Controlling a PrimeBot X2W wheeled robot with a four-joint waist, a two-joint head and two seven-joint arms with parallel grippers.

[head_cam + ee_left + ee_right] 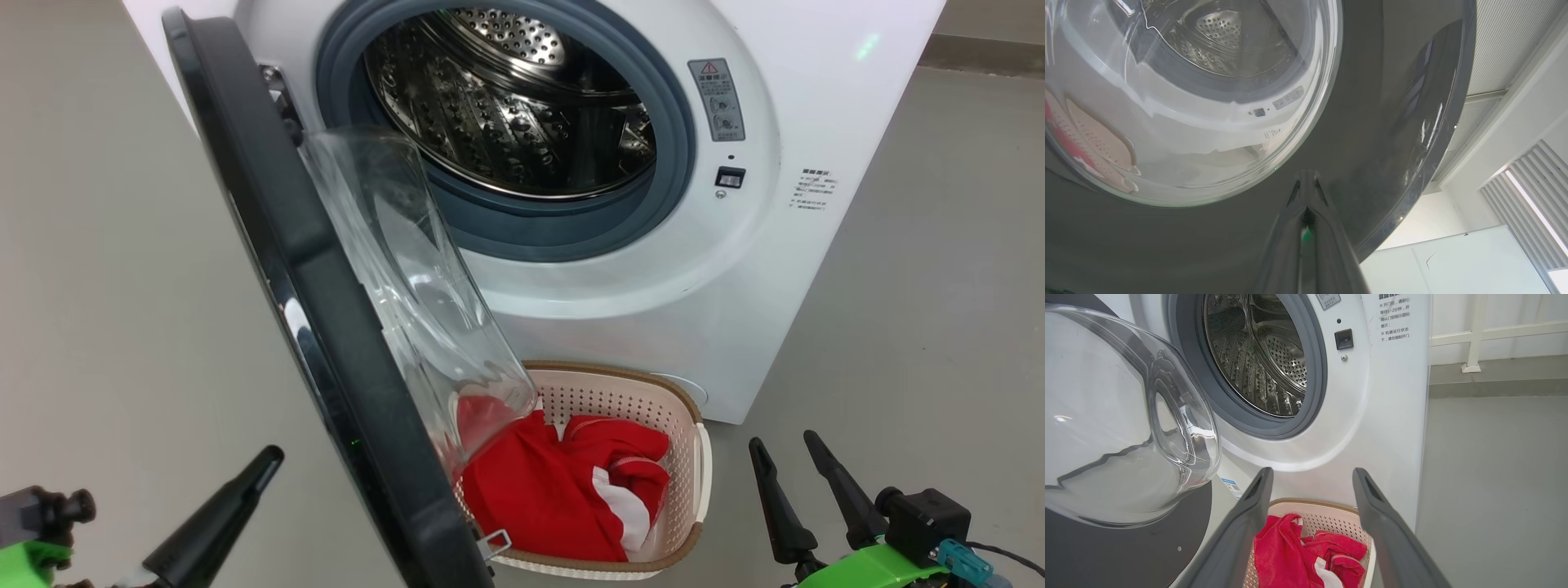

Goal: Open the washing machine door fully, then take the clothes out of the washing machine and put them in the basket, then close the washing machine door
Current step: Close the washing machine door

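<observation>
Since the clothes (539, 490) lie in the basket (608, 370) just ahead of the open right hand (782, 445) and the drum (490, 122) is empty, closing the door (326, 310) should fall to the closed left hand (265, 459), which points at its outer face close ahead.

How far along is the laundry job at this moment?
Done: the washing machine door stands open, the drum looks empty, and the clothes lie in the basket. In hand: the shut left gripper points at the door's outer rim; the right gripper is open and empty. Left: closing the door.
</observation>
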